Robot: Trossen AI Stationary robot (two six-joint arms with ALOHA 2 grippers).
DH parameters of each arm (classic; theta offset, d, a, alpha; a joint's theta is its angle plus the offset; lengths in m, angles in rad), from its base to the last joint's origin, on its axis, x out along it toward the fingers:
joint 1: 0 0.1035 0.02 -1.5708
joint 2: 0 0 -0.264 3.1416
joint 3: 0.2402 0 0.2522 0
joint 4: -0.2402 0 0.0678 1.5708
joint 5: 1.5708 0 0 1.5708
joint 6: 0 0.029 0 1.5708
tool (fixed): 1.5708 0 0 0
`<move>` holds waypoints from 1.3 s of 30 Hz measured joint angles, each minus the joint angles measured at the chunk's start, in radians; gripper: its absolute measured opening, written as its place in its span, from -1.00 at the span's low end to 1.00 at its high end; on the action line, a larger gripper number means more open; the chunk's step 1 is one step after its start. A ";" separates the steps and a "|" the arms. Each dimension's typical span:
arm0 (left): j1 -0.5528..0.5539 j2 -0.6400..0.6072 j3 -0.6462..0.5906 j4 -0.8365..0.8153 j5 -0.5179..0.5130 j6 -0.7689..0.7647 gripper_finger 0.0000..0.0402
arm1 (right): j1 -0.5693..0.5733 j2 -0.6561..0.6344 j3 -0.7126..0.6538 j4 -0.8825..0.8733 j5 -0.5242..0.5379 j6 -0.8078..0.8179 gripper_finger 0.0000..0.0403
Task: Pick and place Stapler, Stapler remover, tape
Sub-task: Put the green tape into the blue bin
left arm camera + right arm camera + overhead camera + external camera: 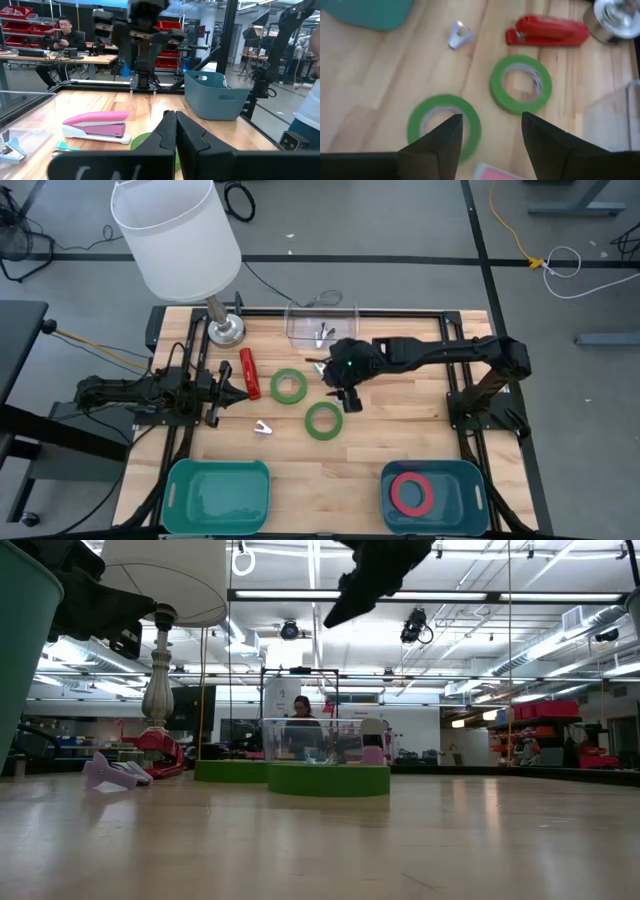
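From the high view I see my right gripper (352, 399) raised above the two green tape rings (289, 386) (323, 420), with the red-pink ring (411, 493) in the right teal bin (478, 485). My right wrist view shows its fingers (442, 137) spread wide and empty over the nearer green ring (444, 126), the red stapler (547, 31) and the staple remover (459, 34) beyond. In my left wrist view the left gripper (175, 131) sits pinched closed, holding nothing.

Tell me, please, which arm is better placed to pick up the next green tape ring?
The right. Its open gripper hangs above the two green tape rings, while the left gripper, shut, sits beside the red stapler.
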 joint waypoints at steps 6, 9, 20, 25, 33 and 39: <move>0.000 0.000 0.000 0.000 0.000 0.000 -0.99 | 0.050 0.022 0.001 0.054 0.052 0.042 0.01; 0.000 0.000 0.000 0.000 0.000 0.000 -0.99 | 0.058 0.034 0.001 0.060 0.055 0.042 0.01; 0.000 0.011 0.000 0.003 0.000 0.000 -0.99 | 0.064 0.114 0.001 0.102 0.052 0.068 0.01; 0.000 0.016 0.000 -0.003 0.000 0.000 -0.99 | 0.057 0.143 0.001 0.104 0.051 0.068 0.01; 0.000 0.016 0.000 -0.001 0.000 0.000 -0.99 | 0.034 0.198 0.001 0.089 0.052 0.059 0.01; 0.000 0.016 0.000 -0.002 0.000 0.000 -0.99 | 0.033 0.244 0.001 0.078 0.051 0.037 0.01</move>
